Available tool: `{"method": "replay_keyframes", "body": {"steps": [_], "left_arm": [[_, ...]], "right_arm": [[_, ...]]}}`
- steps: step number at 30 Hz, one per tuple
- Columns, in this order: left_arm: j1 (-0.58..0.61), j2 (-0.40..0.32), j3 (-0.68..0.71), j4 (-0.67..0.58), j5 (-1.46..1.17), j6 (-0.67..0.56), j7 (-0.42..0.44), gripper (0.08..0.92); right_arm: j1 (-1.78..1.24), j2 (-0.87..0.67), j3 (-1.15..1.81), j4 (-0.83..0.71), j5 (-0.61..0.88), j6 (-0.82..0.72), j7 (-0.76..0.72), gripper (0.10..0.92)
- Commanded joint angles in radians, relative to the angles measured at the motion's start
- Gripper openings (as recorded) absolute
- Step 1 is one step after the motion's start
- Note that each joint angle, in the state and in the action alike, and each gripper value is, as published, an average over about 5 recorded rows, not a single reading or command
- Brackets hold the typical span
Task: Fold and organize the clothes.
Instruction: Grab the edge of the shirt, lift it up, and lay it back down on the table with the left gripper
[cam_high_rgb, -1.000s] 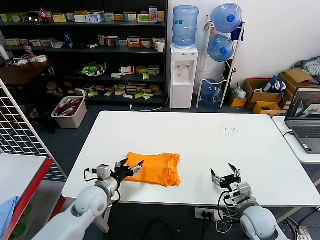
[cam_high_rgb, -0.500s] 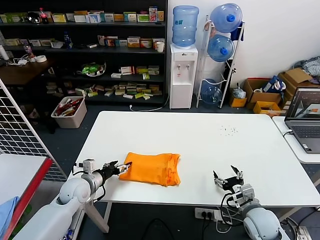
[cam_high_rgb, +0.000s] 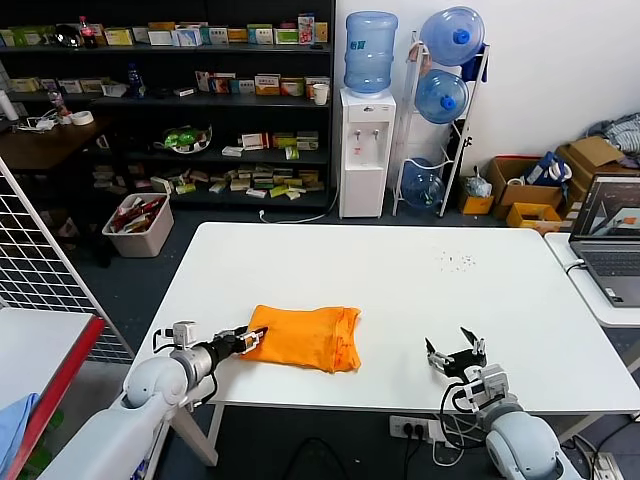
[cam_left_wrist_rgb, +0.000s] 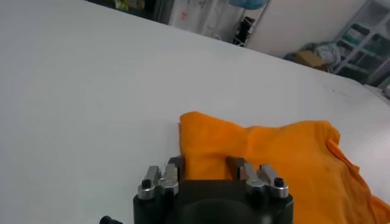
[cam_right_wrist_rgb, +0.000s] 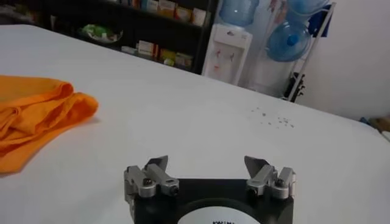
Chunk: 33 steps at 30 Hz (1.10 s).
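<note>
White table (cam_high_rgb: 400, 290), near-left part: folded orange T-shirt (cam_high_rgb: 305, 337); left gripper (cam_high_rgb: 250, 340), jaws apart astride its left edge, apparently at the grasp step, closing needed next; right gripper (cam_high_rgb: 455, 357) open, idle, well apart on the right.

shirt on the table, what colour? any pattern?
The T-shirt is plain bright orange, no pattern visible; clearest in the left wrist view.

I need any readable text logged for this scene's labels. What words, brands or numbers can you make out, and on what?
None can be read with confidence.
Shelf boxes: printing too small to read.
Right gripper housing: cut-off, illegible lettering at the frame edge.
Orange T-shirt: no legible print.
Water dispenser: no readable label.
Laptop screen: illegible.
</note>
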Motion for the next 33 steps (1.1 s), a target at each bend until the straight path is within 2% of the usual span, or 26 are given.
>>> {"method": "replay_keyframes", "body": {"steps": [1,11,14,20,33], "left_arm": [[0.002,-0.01,-0.001,0.007,0.001,0.01,0.016,0.49],[0.031,0.016,-0.013,-0.082,-0.017,-0.028,-0.01,0.201],[0.043,0.028,-0.022,-0.118,-0.027,-0.03,-0.029,0.157],[0.061,0.096,-0.051,-0.154,-0.035,-0.015,-0.072,0.153],[0.073,0.349,-0.157,-0.099,0.035,0.013,-0.232,0.153]], "right_arm": [[-0.004,-0.001,0.002,0.006,0.0,-0.001,0.001,0.823],[-0.007,0.001,0.002,0.016,-0.002,-0.001,0.005,0.823],[-0.005,0.004,-0.002,0.019,-0.003,-0.003,0.008,0.823],[0.007,0.006,-0.014,0.026,-0.002,-0.009,0.015,0.823],[0.066,0.042,-0.075,0.001,-0.004,-0.014,0.018,0.823]]}}
